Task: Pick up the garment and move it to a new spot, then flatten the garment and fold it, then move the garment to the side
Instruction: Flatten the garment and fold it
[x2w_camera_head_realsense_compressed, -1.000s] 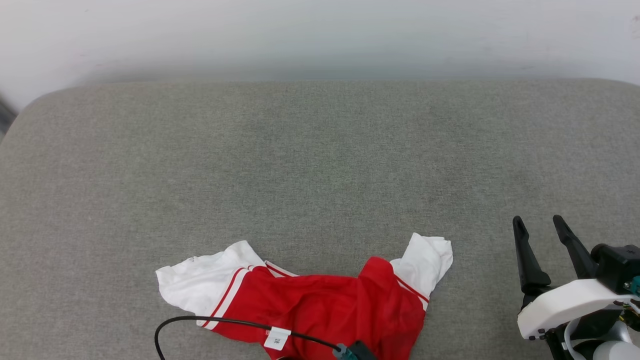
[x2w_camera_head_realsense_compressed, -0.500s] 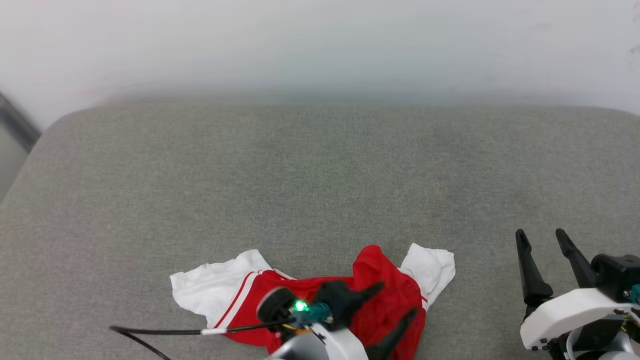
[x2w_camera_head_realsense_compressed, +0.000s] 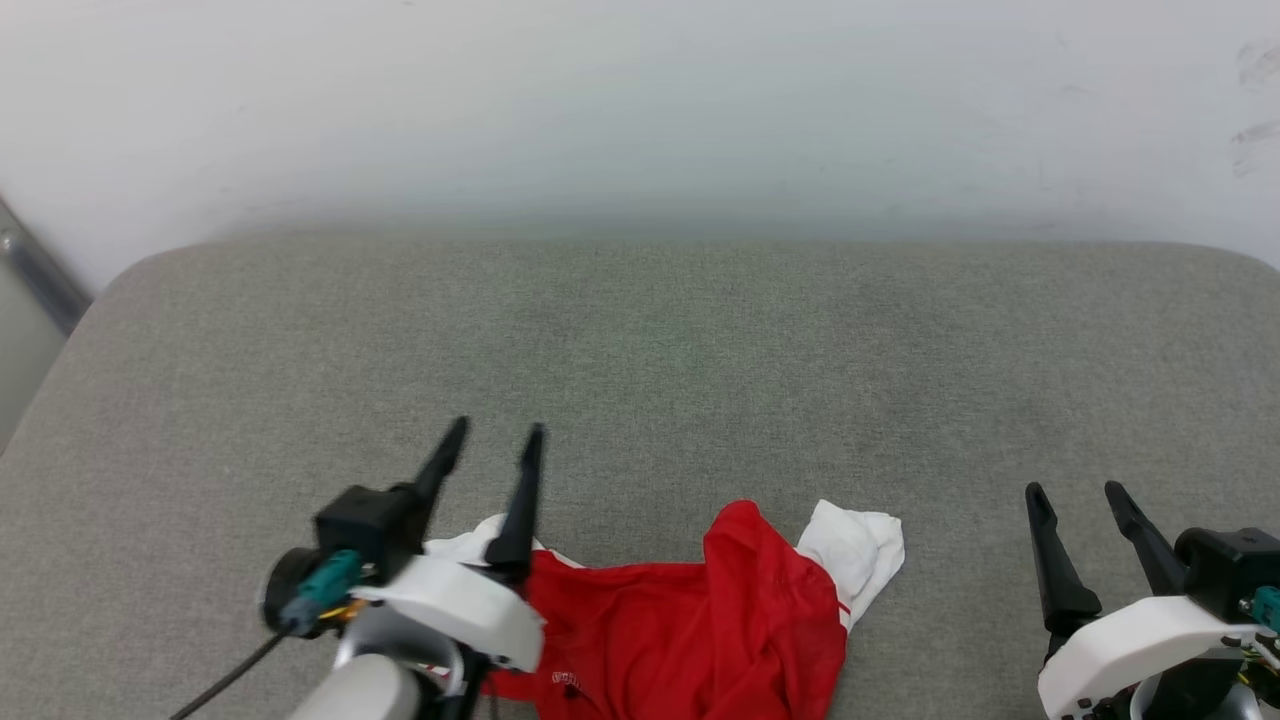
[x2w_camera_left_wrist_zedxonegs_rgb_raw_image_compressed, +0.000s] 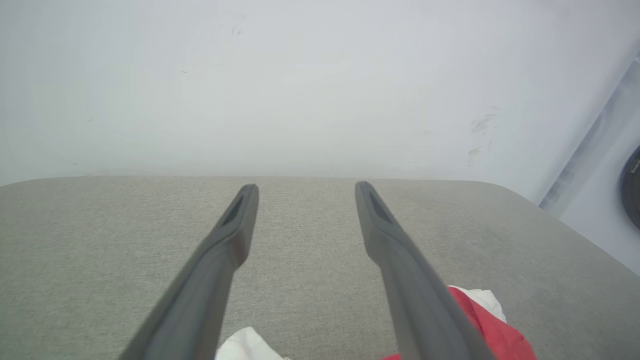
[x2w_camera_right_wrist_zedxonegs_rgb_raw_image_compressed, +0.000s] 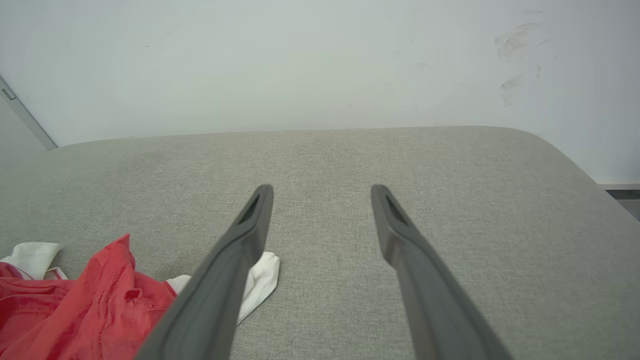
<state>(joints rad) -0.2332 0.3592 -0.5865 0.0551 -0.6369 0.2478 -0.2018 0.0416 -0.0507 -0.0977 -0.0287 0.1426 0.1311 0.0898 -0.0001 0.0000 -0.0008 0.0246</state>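
Note:
The red garment with white sleeves lies crumpled on the grey cushion, near its front edge. One white sleeve sticks out to the right. My left gripper is raised over the garment's left part, open, nothing between its fingers, and its wrist hides the left sleeve. In the left wrist view the left gripper points at the wall, with red cloth low at right. My right gripper stands open to the right of the garment, apart from it. The right wrist view shows the garment at lower left of the right gripper.
A pale wall rises behind the cushion. A grey strip runs down at the far left. Bare grey fabric stretches across the middle and back of the cushion.
The head camera has tilted up. My left gripper has swung up from low over the red cloth to the left and now stands raised with fingers pointing away. The garment keeps about the same shape.

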